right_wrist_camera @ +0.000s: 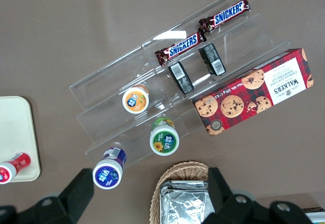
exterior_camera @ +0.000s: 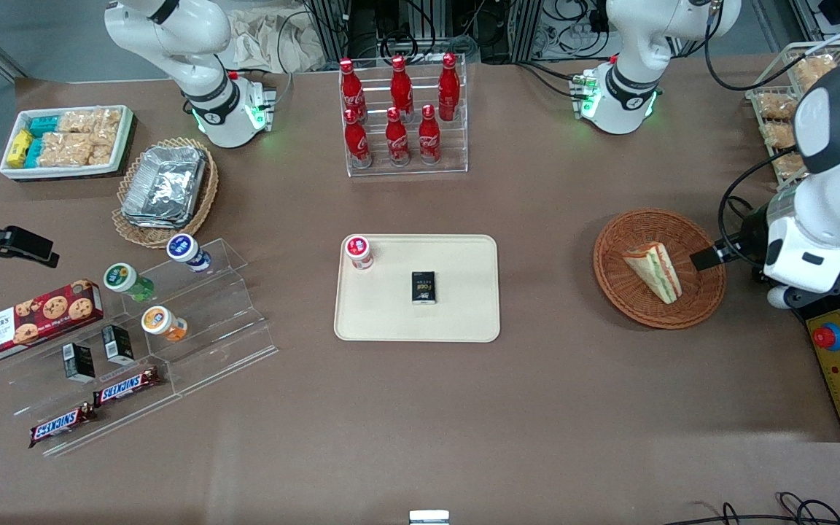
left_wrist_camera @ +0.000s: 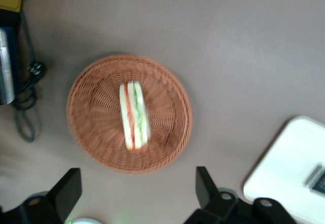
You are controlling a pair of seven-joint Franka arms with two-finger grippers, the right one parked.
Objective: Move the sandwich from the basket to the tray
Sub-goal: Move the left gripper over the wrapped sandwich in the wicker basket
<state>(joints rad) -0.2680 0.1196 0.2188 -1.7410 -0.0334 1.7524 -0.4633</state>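
gripper (left_wrist_camera: pixel 137 193) spread wide, empty, above woven basket (left_wrist_camera: pixel 91 132); triangular sandwich (left_wrist_camera: pixel 134 115) inside

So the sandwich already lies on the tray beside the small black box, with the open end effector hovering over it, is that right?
Not quite: the front view shows the sandwich lying in the basket, not on the tray beside the small black box. The open end effector does hover over it.

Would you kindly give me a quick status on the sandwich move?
Claw open, above the basket. Sandwich lies in basket, untouched. Tray holds a small bottle and black packet, with bare room left.
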